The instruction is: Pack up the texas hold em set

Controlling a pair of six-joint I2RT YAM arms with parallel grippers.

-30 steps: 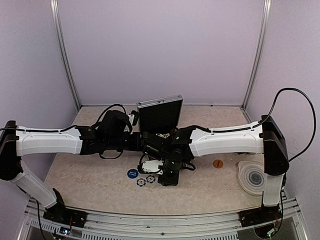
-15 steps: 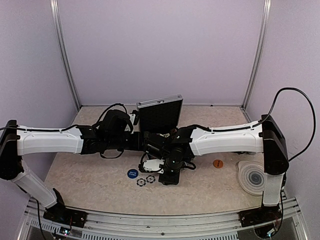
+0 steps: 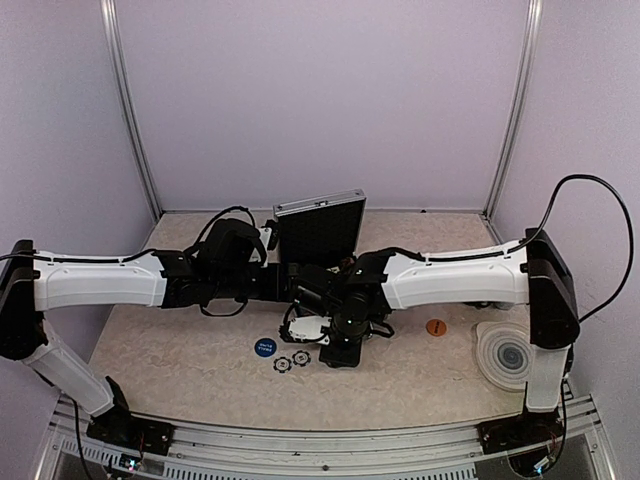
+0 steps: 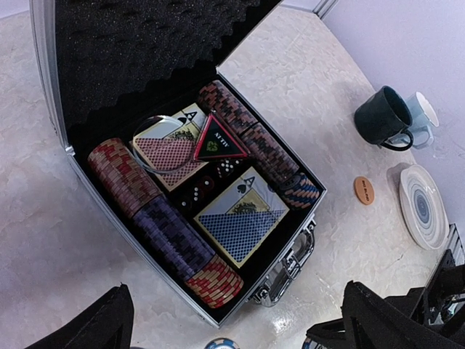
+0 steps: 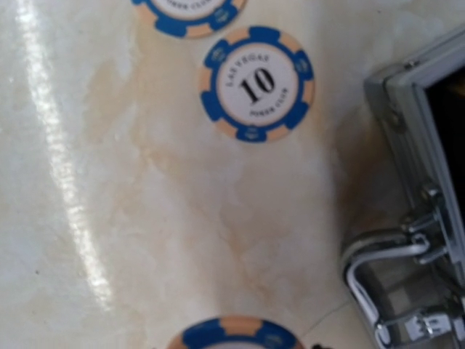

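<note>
The silver case [image 4: 65,156] lies open below my left wrist, its lid [image 3: 320,228] upright. Inside are rows of red and dark chips [image 4: 156,222], a red deck [image 4: 168,149], a blue deck [image 4: 240,225] and the black triangle [image 4: 218,139]. My left gripper [image 4: 247,327] hangs open above the case's front edge, nothing between its fingers [image 4: 102,323]. My right gripper [image 3: 335,350] is low over the table in front of the case. A blue-edged chip [image 5: 232,336] sits at its jaws, held. A loose "10" chip [image 5: 256,83] and another chip [image 5: 190,13] lie on the table.
A blue round button [image 3: 264,347] and two chips [image 3: 291,361] lie in front of the case. An orange button [image 3: 436,327] and the grey ringed coaster [image 3: 503,355] are to the right. A dark mug [image 4: 381,116] and a pale-blue mug [image 4: 421,113] stand beyond.
The right wrist has edged slightly to the right over the table. The left arm and the loose chips stay where they were.
</note>
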